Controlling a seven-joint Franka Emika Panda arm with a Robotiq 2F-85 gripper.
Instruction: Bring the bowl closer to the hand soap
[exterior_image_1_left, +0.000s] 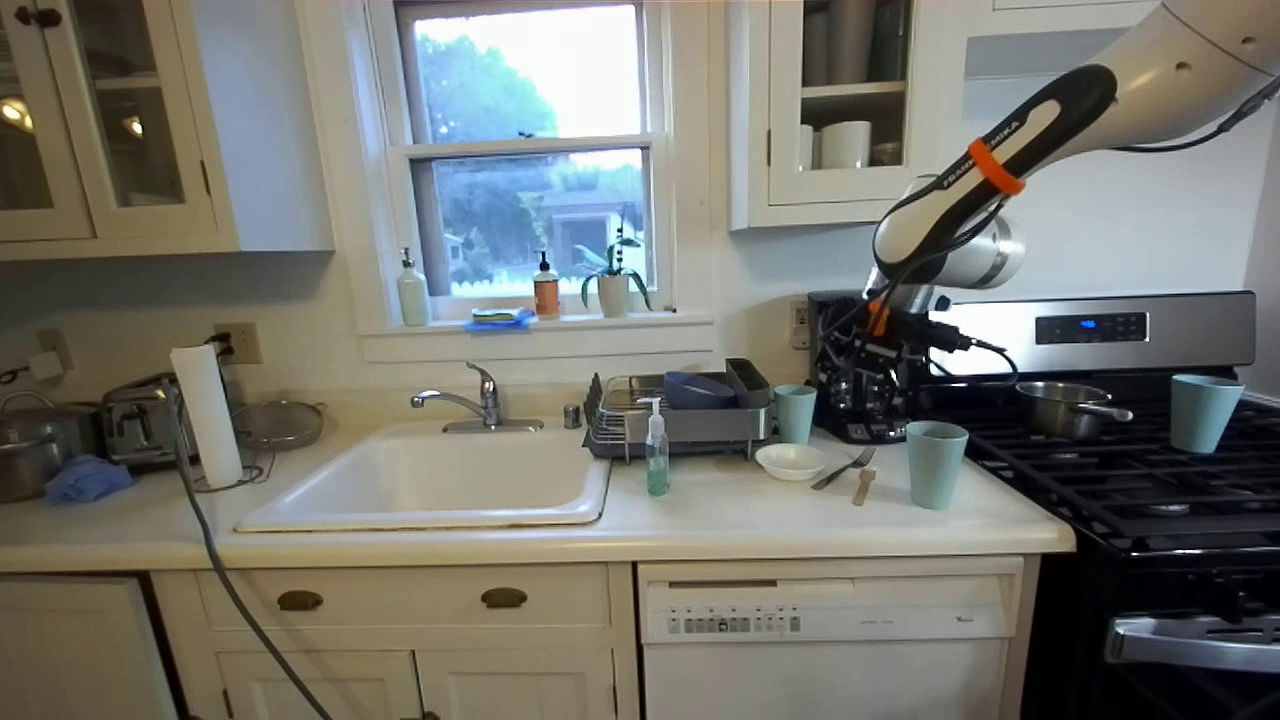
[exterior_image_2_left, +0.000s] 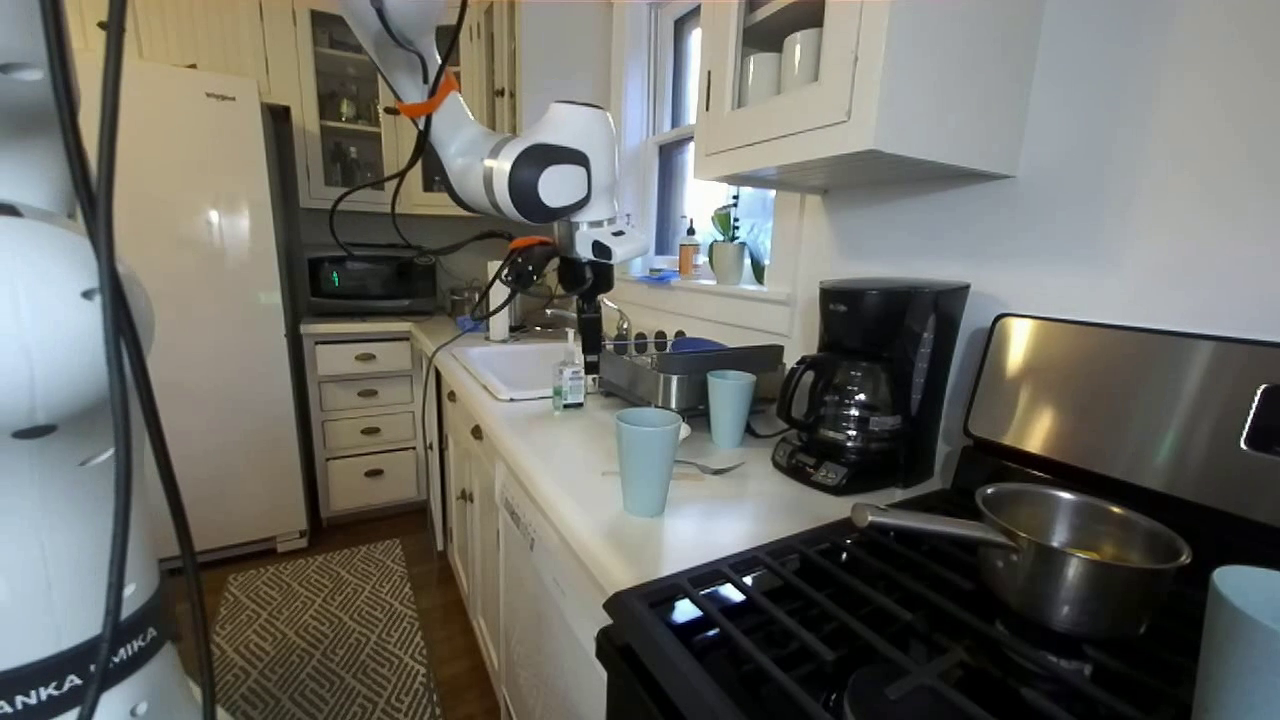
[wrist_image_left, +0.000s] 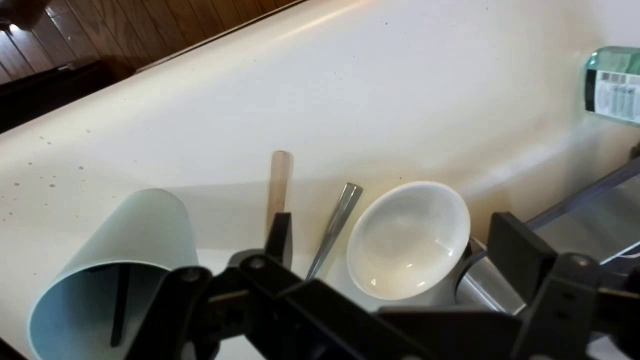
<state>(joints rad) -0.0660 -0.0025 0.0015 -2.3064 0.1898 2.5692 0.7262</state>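
Since the bowl looks hard & smooth, it's prob. light but may slip or chip, so pinch it by the rim. It's on the table by the fork, w/ the empty claw spread wide above. Bowl looks empty, soap bottle has green stuff, & a cup has a dark strip inside, can't tell what.

Upright white bowl, apart from the green, apparently part-full hand soap
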